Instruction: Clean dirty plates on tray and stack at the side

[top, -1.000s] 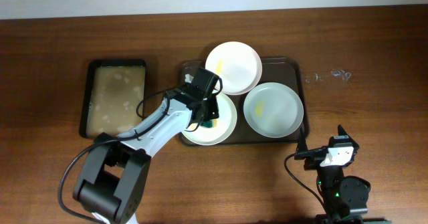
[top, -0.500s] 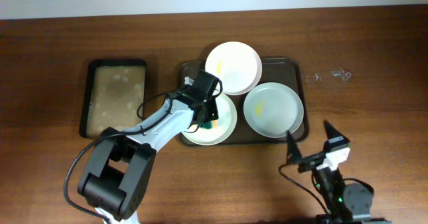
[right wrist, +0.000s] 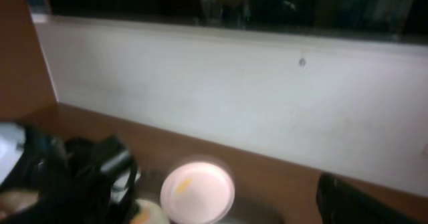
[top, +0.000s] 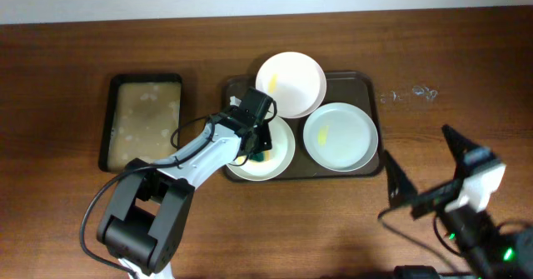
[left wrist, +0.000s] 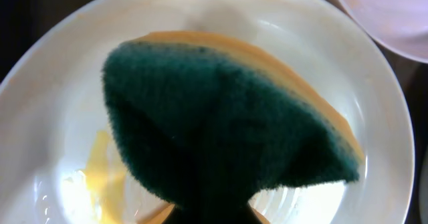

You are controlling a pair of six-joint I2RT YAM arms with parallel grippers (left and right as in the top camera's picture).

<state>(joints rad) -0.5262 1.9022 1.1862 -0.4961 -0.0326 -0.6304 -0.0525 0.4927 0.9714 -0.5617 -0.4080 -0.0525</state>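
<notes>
At the far left of the surface (top: 83, 54) sits the small black tray (top: 146, 121) with its tan lining, which plays no part in this step. To its right, the large tray (top: 354, 87) carries all three plates, so none is stacked at the side yet.

The step in hand looks like scrubbing the front-left plate (top: 279, 158). The left end effector (top: 260, 150) is clenched on a sponge (left wrist: 227, 117), green pad facing the camera and yellow backing behind, and presses it onto the plate's floor. In the left wrist view a yellow smear (left wrist: 100, 164) lies just beside the sponge's lower left edge. To clean it well, the sponge should probably sweep over that patch with steady downward pressure. Strokes should stay short enough that the plate does not slide against the rear plate (top: 290, 83), whose rim overlaps it.

The right-hand plate (top: 340, 137) shows its own yellow mark and awaits cleaning.

Further right, beyond the tray's corner, the right end effector (top: 429, 166) hangs above the bare surface. Its fingers are spread wide, holding and touching nothing.
</notes>
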